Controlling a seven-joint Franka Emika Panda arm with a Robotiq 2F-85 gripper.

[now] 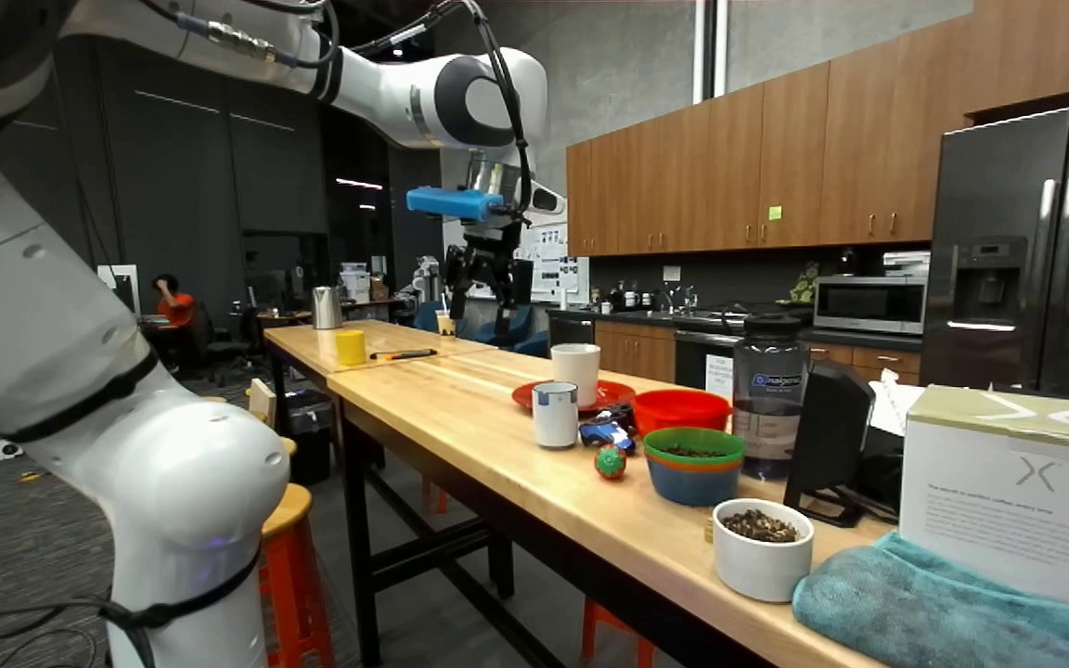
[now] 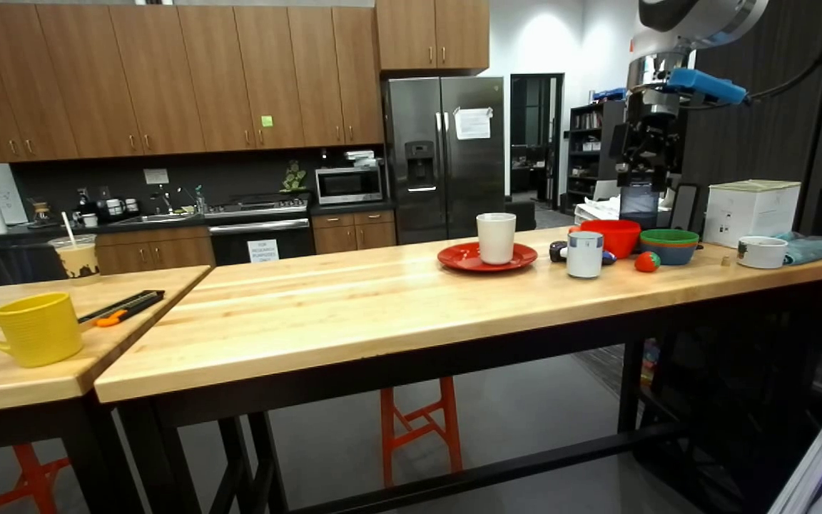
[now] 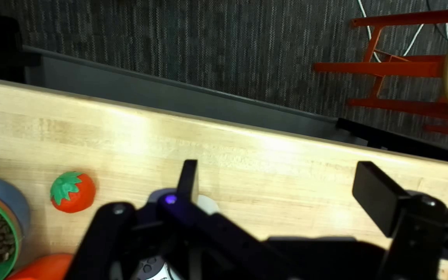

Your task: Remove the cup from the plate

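While above table (image 2: 311, 307); tool (image 3: 279, 181) wide agape

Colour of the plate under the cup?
Red; the plate shows best in an exterior view.

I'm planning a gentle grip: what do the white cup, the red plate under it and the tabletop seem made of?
Cup: probably ceramic, perhaps plastic; smooth, plain white, fairly matte. Plate: ceramic or plastic, perhaps glossy; its even red surface fits either. Tabletop: wood, likely sealed; striped grain shows, with glints in the wrist view.
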